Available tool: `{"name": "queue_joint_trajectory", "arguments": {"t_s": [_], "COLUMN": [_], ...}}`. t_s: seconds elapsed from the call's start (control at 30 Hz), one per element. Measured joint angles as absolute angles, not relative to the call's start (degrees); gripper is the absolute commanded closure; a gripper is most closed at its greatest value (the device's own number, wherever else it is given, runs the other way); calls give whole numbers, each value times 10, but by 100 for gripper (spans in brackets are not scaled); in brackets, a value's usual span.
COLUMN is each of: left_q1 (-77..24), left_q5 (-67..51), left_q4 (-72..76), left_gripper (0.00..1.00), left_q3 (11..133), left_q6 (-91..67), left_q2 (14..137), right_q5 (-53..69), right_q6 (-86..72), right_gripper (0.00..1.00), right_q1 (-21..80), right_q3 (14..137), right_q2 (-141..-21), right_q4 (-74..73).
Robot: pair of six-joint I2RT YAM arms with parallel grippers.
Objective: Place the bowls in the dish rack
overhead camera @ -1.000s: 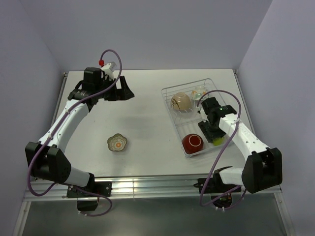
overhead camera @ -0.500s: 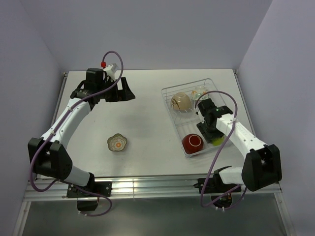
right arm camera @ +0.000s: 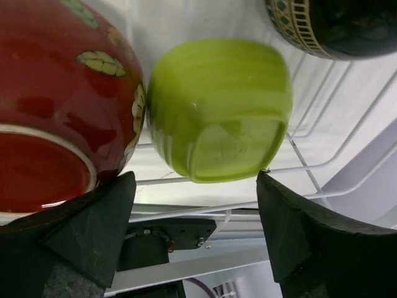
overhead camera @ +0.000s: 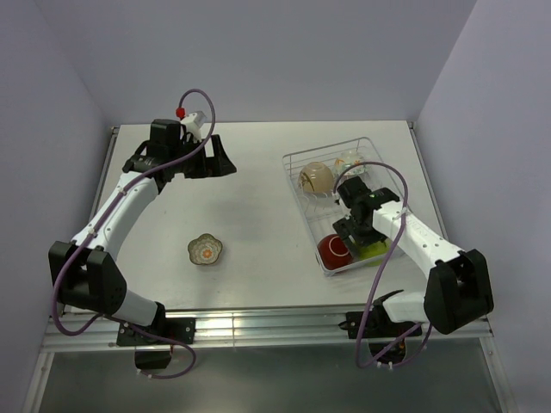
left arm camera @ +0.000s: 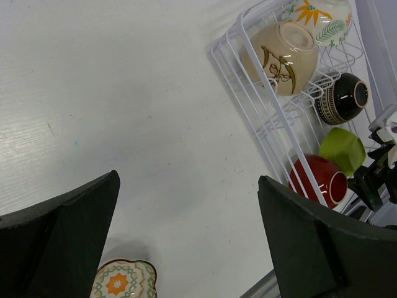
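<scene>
Right gripper [right arm camera: 195, 175] stands open, one finger on either side of the yellow-green bowl [right arm camera: 217, 105] and clear of it, so nothing is held. That bowl rests tipped on its side in the dish rack [overhead camera: 305, 215], base towards the wrist camera, close against the red bowl [right arm camera: 56, 93] and near the dark brown bowl [right arm camera: 335, 25].

The step in hand looks like backing out after the placement. It would go best as a straight retreat along the line of the fingers, jaws kept wide, because any sideways drift could knock the red bowl or catch a wire.

One flower-shaped bowl [overhead camera: 206, 249] lies on the table [overhead camera: 258, 198], well apart from the rack. The left gripper [left arm camera: 187, 180] hangs well behind it – spread wide and empty.
</scene>
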State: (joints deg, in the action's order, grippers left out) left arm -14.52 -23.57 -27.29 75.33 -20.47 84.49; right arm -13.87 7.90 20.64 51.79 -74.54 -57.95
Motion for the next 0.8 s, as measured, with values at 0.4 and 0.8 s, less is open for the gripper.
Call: {"name": "queue_joint_trajectory", "arguments": {"t_s": [0.4,0.8], "left_q1": [-141,-92], "left_q5": [-242,-315], "left_q4": [-274,-342], "left_gripper": [0,16], "left_q3": [752,738], "left_q6": [-199,3], "left_q2": [845,821], "right_q5": [-88,6], "right_q6": [84,155], "right_gripper": [21,12], "right_q1": [212,115], "right_q3": [533,637], "right_q2": [-722,-669], "right_q4": [-587,-586]}}
